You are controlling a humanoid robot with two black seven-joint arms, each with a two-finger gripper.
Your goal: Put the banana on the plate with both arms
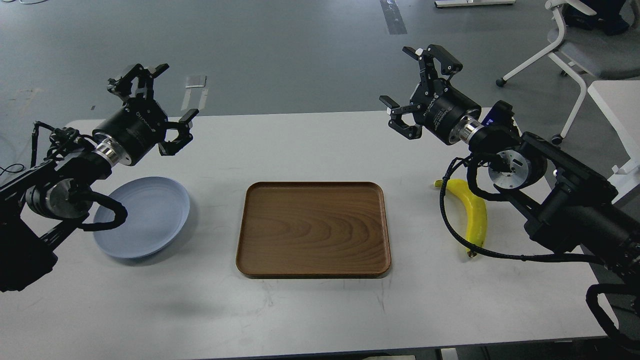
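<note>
A yellow banana (pixel 472 212) lies on the white table at the right, partly behind my right arm's cable. The pale blue-grey plate (pixel 150 215) rests on the table at the left, its left edge hidden by my left arm. My left gripper (pixel 157 97) hangs open above the table's far left, beyond the plate, holding nothing. Raised over the table's far right, my right gripper (pixel 417 82) is open and empty, well beyond the banana.
A rectangular brown wooden tray (pixel 313 229) lies in the middle of the table (pixel 300 145), between plate and banana. A white office chair (pixel 575 45) and another white table's corner (pixel 617 105) stand at the far right.
</note>
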